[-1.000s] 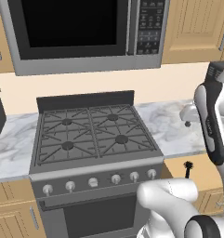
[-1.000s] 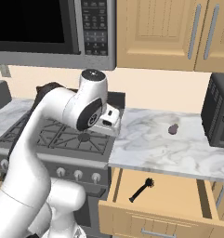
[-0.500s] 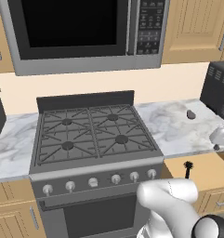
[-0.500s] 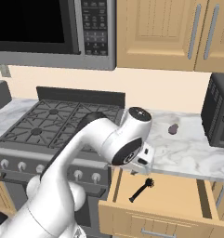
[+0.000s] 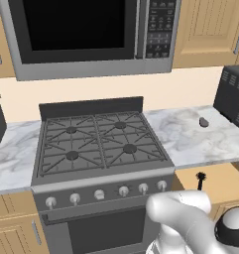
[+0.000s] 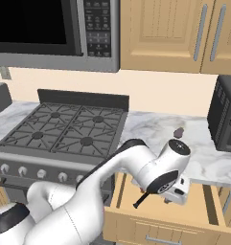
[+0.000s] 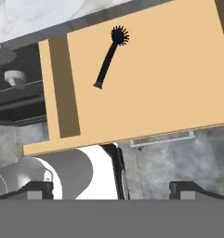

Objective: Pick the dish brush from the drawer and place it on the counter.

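Gripper (image 7: 111, 185) hangs over the open drawer (image 7: 178, 69), jaws spread wide and holding nothing. The dish brush (image 7: 108, 58) lies flat on the drawer bottom ahead of the fingertips (image 7: 39, 188), slightly left of centre, handle end nearer the hand, bristle head toward the counter (image 7: 53, 16) beyond. Nothing else inside (probably a clear descent, though height is hard to judge).

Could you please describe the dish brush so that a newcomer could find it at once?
Look right of the gas stove, below the marble counter, into the open wooden drawer. The dish brush lies alone on its flat bottom: black, thin straight handle, spiky round head.
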You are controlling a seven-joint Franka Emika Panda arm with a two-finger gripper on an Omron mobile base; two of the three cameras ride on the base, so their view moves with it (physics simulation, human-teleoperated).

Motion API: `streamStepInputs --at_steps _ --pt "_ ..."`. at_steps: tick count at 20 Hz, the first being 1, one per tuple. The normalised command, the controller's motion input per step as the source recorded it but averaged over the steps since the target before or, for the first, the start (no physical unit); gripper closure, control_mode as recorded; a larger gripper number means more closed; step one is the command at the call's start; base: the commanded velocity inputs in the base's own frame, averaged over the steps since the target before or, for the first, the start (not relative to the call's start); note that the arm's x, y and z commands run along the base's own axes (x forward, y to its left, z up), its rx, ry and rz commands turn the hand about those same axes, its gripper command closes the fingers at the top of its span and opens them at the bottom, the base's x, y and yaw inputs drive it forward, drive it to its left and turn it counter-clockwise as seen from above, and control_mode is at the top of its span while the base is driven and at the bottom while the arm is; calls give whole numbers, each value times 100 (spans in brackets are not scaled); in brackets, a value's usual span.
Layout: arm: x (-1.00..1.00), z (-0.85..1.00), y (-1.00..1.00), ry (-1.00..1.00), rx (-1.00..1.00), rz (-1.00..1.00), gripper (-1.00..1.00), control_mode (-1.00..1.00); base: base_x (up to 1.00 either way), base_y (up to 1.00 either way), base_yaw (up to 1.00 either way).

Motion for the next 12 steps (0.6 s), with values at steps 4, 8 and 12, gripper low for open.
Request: streamStepInputs --at_steps 4,8,12 --pt "8 -64 -62 3 0 0 -100 -100 0 0 0" --pt "49 -51 -40 0 0 4 -100 -100 0 0 0" --pt "63 -48 -27 0 0 10 -100 -100 0 0 0"
